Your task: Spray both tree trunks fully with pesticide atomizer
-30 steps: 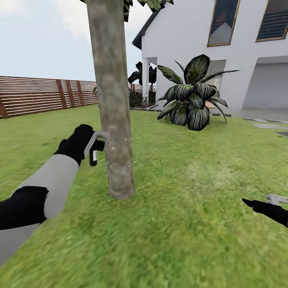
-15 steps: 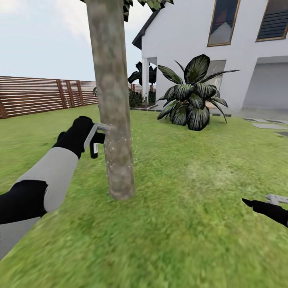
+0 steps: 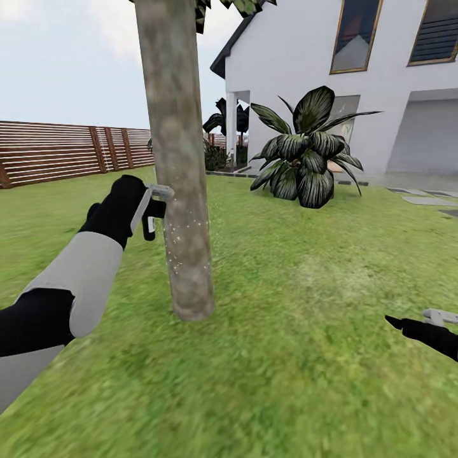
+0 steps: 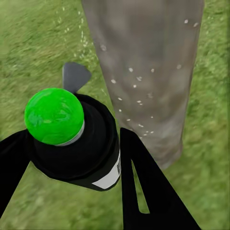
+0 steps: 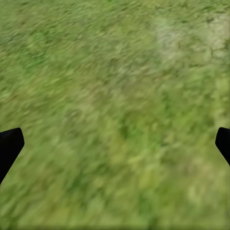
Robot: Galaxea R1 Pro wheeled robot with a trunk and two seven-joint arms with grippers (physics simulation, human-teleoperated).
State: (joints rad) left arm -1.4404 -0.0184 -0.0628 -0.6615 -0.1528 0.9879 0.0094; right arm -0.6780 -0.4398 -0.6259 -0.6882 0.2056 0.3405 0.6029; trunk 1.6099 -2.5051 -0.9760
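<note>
A thick grey-brown tree trunk (image 3: 178, 165) rises from the lawn at centre left, speckled with small white droplets (image 3: 184, 242) on its lower part. My left gripper (image 3: 147, 215) is shut on the pesticide atomizer (image 4: 79, 143), a black bottle with a green cap (image 4: 53, 115), held close beside the trunk (image 4: 148, 72) at about mid height. Spray specks float between the nozzle and the bark. My right gripper (image 3: 397, 323) hangs low at the right over grass, its fingertips (image 5: 9, 146) wide apart and open.
A white house (image 3: 356, 83) stands behind, with a big dark-leaved shrub (image 3: 305, 152) in front of it. A brown slat fence (image 3: 63, 152) runs along the left. Paving stones (image 3: 426, 198) lie at the far right. Lawn (image 3: 305, 318) spreads all around the trunk.
My left arm has risen along the trunk with the atomizer, and the droplet patch on the bark reaches higher. The right arm has stayed still.
</note>
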